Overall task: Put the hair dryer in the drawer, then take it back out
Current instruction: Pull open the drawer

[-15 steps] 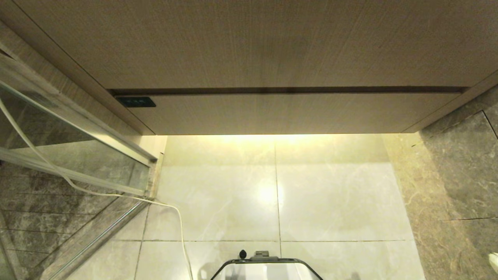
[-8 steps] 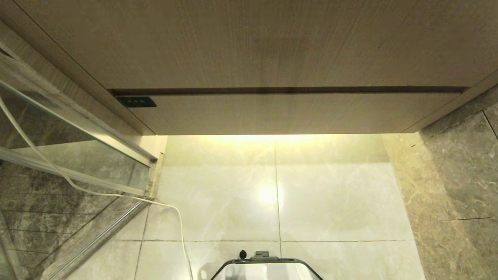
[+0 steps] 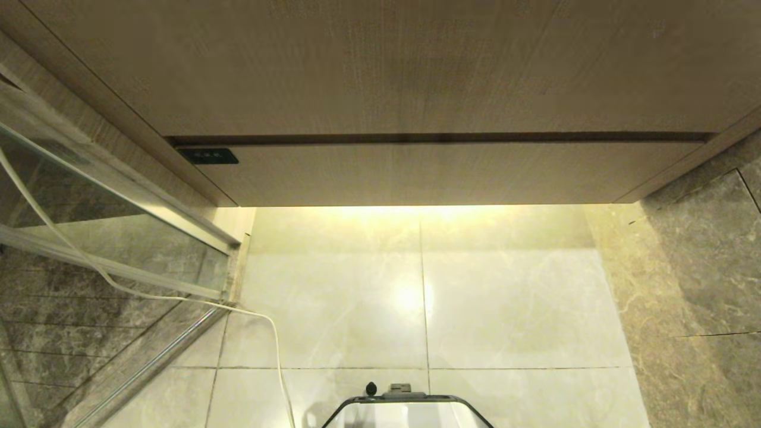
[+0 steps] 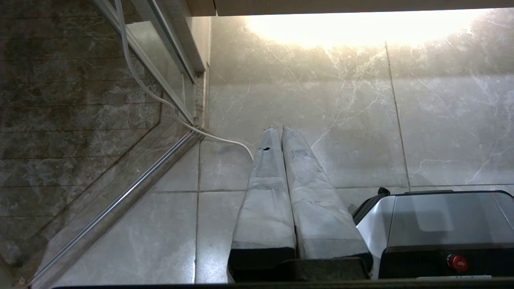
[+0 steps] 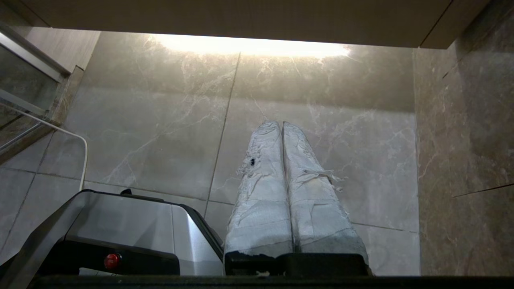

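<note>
The drawer (image 3: 440,172) is the wide shallow wood-grain front under the taller wood panel (image 3: 380,65), and it stands closed. The hair dryer is out of view in every frame. My left gripper (image 4: 280,128) hangs low over the pale floor tiles, its taped fingers (image 4: 265,180) pressed together and holding nothing. My right gripper (image 5: 280,123) also points at the floor tiles, shut and empty. Neither gripper shows in the head view.
A glass door with a metal frame (image 3: 119,196) stands at the left. A white cable (image 3: 261,321) runs from it across the floor toward my base (image 3: 407,410). A dark marble wall (image 3: 701,267) closes the right side. A small black panel (image 3: 207,156) sits at the drawer's left end.
A white tip of my right arm at the head view's lower right edge has dropped out of view. The cabinet, drawer and cable are unchanged.
</note>
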